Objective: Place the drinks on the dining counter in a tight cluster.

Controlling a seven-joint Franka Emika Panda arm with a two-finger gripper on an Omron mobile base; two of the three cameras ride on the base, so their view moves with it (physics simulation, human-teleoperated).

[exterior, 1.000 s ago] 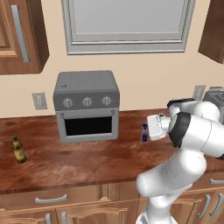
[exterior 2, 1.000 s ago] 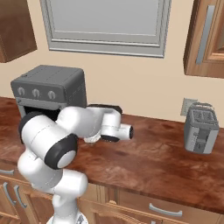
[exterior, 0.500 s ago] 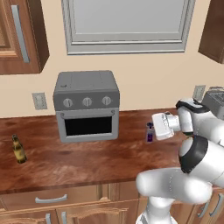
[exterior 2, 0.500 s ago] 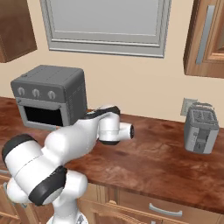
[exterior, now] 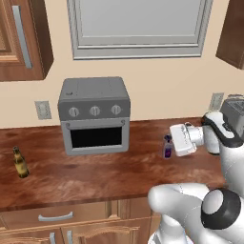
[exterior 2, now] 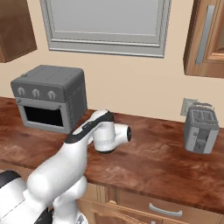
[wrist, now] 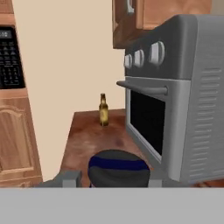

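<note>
Over on the right side of the left base view, the gripper (exterior: 168, 147) sits level with the purple-blue bottle (exterior: 167, 147), jaws pulled in tight around it. That bottle is held upright over the wood bench (exterior: 95, 176), to the right of the grey toaster oven (exterior: 94, 114) and clearly apart from it. From the hand view you're looking straight over the bottle's dark cap (wrist: 119, 168) with the blue band just under it, sitting right between the finger tips at the bottom middle of the frame, so yeah, it's clamped on that one.

The slim amber-brown bottle (exterior: 19, 162) is way over at the left edge of the left base view, upright on the bench, well apart from the oven on its other side. In the hand view it shows up small near the middle (wrist: 103, 110), past the oven's front face, with a wood cabinet and a dark panel in the upper left.

In the right base view the white arm (exterior 2: 83, 148) curls across the lower left and blocks the bottle, so I can't see the grip from there. A silver toaster (exterior 2: 200, 130) sits at the right by the wall outlet (exterior 2: 188, 106). Window (exterior: 138, 26) is at the top middle.
</note>
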